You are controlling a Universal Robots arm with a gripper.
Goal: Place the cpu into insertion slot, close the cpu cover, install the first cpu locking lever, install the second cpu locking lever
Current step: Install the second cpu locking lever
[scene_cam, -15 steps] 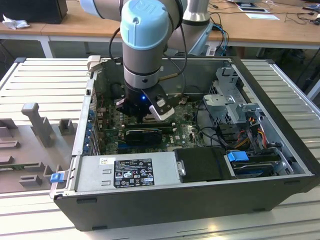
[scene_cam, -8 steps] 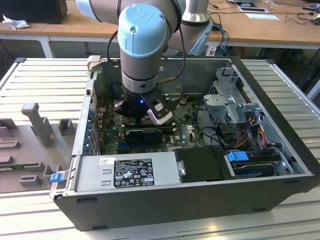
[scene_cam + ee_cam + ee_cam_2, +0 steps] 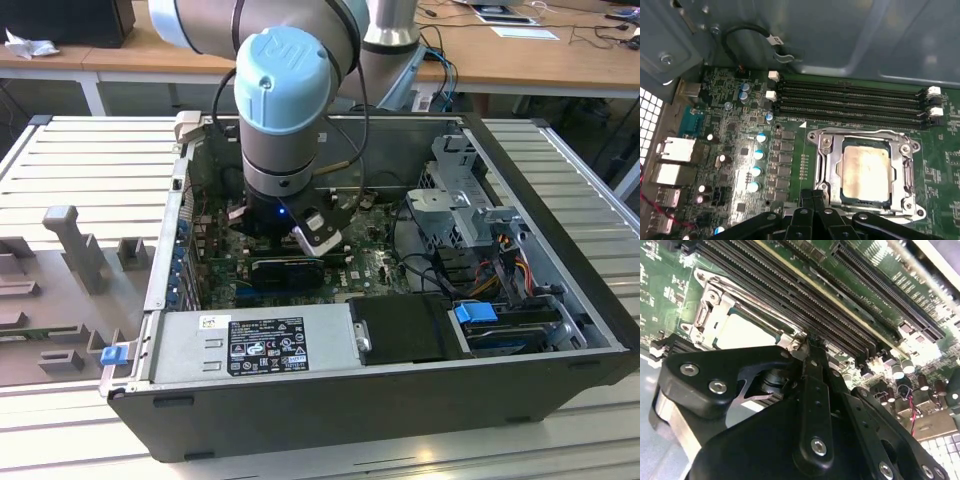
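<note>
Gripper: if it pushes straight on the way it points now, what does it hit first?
Probably the edge of the cpu cover nearest the gripper, closed over the cpu; depth is hard to judge.

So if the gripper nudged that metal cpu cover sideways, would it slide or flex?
Probably neither by much. In the first wrist view the cpu cover is a thin silvery frame lying flat around the cpu, apparently fixed to the board at its corners, so it looks more apt to pivot than slide. Being thin with a large window, it might bend if pushed hard.

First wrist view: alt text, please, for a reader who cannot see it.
The cpu sits in the insertion slot with the cpu cover closed over it. The gripper hovers at the socket's edge; memory slots run beyond.
</note>
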